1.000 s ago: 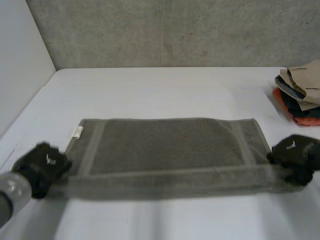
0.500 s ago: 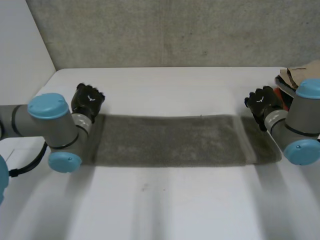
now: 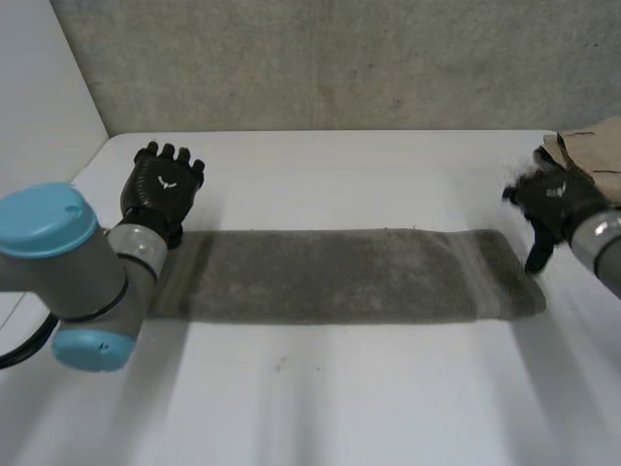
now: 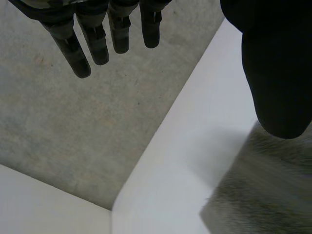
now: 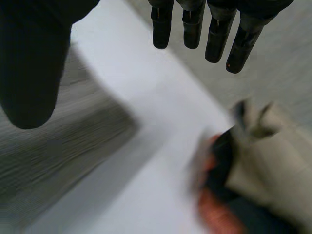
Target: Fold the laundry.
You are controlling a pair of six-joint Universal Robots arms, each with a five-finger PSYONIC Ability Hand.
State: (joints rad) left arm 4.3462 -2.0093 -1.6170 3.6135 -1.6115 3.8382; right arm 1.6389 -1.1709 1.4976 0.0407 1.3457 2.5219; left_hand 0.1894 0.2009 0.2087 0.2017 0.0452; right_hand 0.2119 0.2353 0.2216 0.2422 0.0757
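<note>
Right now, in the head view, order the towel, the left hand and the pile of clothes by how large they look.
1. towel
2. left hand and pile of clothes: these look alike, and the pile runs off the view's edge.

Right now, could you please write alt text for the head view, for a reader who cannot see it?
A grey towel lies in a long strip on the white table, the open left hand and open right hand at its two ends. A clothes pile sits beyond the right hand.

A stack of folded clothes (image 3: 592, 155), beige over orange, lies on the white bench (image 3: 340, 408) just beside the right robot hand (image 3: 555, 202).
</note>
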